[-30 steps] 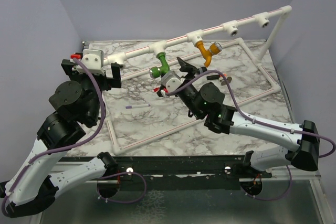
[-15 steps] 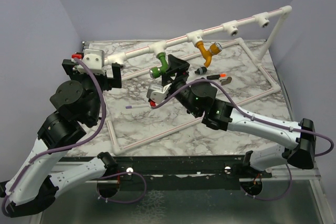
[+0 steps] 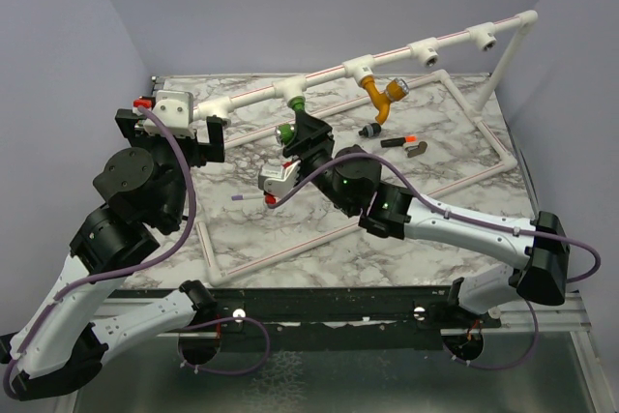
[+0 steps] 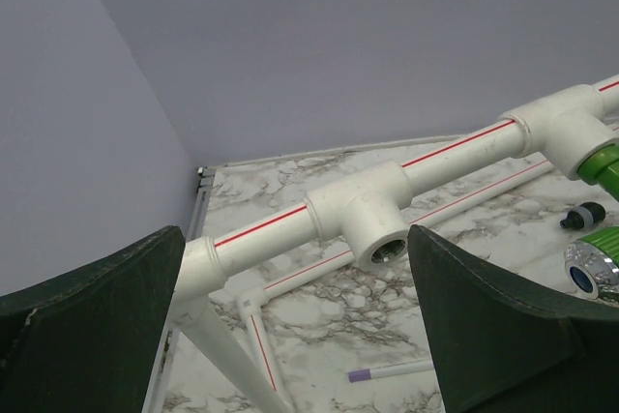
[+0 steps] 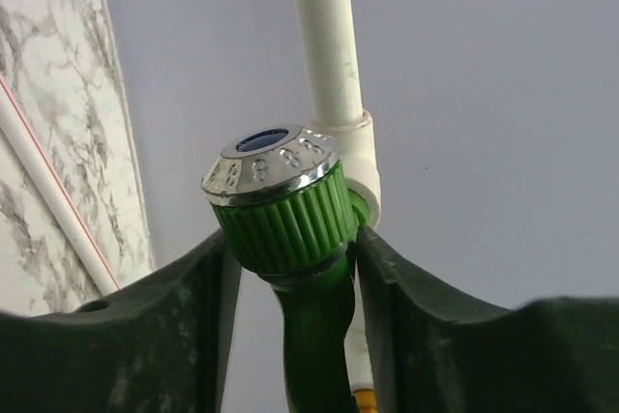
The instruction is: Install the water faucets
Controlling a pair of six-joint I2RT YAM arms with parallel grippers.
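Note:
The bright green faucet hangs from a T-socket of the white red-striped pipe frame, its silvery end pointing left. My right gripper is shut on it. In the right wrist view both fingers press the ribbed green knob below the silvery cap. The mustard-orange faucet hangs from the T-socket to the right of it. My left gripper is open and empty by the pipe's left end. Its wrist view shows an empty T-socket between the fingers and the green faucet at the right edge.
The pipe frame runs diagonally above the marble table, with its base pipes lying on the top. A purple pen lies left of the right arm. A black and red pen and a small black piece lie below the orange faucet.
My right gripper has turned at the green faucet and closed around it. The left arm has not moved.

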